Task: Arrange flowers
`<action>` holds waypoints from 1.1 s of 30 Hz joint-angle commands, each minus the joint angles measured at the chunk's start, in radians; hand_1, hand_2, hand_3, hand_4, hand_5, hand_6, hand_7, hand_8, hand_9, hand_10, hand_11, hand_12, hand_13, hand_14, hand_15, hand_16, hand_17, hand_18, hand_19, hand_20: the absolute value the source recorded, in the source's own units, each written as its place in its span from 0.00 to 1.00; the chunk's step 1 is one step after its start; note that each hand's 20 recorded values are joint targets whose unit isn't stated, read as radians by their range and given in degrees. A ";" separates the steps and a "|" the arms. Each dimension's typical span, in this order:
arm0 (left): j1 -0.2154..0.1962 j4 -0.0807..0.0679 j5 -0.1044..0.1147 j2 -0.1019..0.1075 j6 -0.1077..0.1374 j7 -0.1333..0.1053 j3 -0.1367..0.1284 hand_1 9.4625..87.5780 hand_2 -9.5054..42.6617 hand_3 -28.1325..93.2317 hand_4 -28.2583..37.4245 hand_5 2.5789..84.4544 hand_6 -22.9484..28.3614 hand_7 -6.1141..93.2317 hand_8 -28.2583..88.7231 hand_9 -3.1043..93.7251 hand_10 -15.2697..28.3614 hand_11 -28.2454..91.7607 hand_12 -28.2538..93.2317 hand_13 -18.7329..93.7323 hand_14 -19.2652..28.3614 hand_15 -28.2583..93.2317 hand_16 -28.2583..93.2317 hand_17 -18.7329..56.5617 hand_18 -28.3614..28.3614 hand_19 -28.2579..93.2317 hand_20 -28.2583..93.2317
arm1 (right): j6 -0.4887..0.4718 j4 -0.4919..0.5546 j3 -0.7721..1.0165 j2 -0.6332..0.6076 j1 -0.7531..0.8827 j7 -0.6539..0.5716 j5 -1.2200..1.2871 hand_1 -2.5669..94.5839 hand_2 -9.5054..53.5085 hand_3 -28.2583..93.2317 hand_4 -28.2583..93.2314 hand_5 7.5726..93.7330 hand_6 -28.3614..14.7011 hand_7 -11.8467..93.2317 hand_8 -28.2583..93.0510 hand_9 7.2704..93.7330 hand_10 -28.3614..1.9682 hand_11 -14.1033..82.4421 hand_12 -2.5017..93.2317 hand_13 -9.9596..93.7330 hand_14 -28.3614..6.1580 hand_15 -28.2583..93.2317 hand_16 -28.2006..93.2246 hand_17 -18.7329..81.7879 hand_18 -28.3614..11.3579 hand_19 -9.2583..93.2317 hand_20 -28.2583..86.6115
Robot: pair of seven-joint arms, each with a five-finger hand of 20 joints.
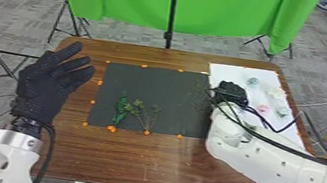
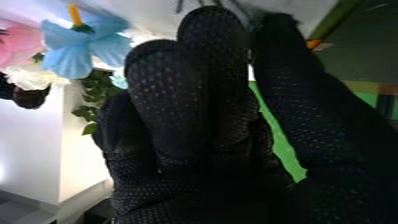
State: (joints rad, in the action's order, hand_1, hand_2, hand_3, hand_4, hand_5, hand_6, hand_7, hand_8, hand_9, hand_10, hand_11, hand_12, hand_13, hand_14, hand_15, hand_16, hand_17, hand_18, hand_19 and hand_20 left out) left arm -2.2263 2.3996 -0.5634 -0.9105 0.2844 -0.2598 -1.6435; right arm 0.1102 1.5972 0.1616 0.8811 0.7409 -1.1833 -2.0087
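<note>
- Left robot hand [image 1: 52, 82] is spread, left of the black mat [image 1: 152, 85].
- Right robot hand [image 1: 230, 92] pinches a thin sprig [image 1: 202, 91].
- Green stems [image 1: 122, 108] lie on the mat.
- Flowers [image 1: 277, 93] lie on white sheet [image 1: 227, 72].

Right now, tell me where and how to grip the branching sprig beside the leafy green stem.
I'd pinch the branching sprig by its lower stem, near the close edge of the black sheet, from above and the right. Its top spreads out, its lower end narrows, and the leafy green stem lies close on its left.
</note>
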 commanded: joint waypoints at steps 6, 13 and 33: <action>-0.033 0.003 0.002 -0.006 0.011 0.001 -0.009 0.15 0.38 0.85 0.00 0.41 0.63 0.24 0.14 0.35 0.82 0.49 0.29 0.37 0.97 0.69 0.13 0.13 0.90 0.70 0.33 | 0.187 -0.004 -0.102 -0.039 -0.023 -0.007 -0.070 0.56 0.00 0.83 0.00 0.93 0.63 0.36 0.31 0.99 0.57 0.52 0.23 0.92 0.62 0.75 0.39 0.69 0.18 1.00 0.59; -0.028 0.003 0.004 -0.005 0.018 0.004 -0.007 0.15 0.39 0.85 0.00 0.42 0.64 0.23 0.14 0.36 0.84 0.48 0.30 0.37 1.00 0.69 0.13 0.12 0.91 0.70 0.33 | 0.252 0.005 -0.116 -0.052 -0.088 -0.016 -0.115 0.56 0.00 0.83 0.01 0.95 0.62 0.34 0.32 1.00 0.57 0.53 0.22 0.93 0.61 0.76 0.40 0.69 0.17 1.00 0.60; -0.058 0.021 0.003 0.022 0.044 -0.002 -0.030 0.15 0.39 0.85 0.00 0.42 0.64 0.22 0.15 0.36 0.85 0.47 0.31 0.37 1.00 0.69 0.14 0.12 0.91 0.71 0.33 | 0.102 0.266 0.046 -0.019 0.058 0.048 -0.103 0.57 0.00 0.82 0.04 0.96 0.59 0.32 0.34 1.00 0.54 0.55 0.22 0.93 0.58 0.77 0.40 0.68 0.15 1.00 0.63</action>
State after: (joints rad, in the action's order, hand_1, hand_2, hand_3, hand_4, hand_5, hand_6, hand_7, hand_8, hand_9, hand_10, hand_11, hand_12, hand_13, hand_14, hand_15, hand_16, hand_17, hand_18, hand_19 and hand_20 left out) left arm -2.2866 2.4196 -0.5608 -0.8934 0.3180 -0.2790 -1.6718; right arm 0.2823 1.7803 0.1597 0.8024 0.7029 -1.1740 -2.1181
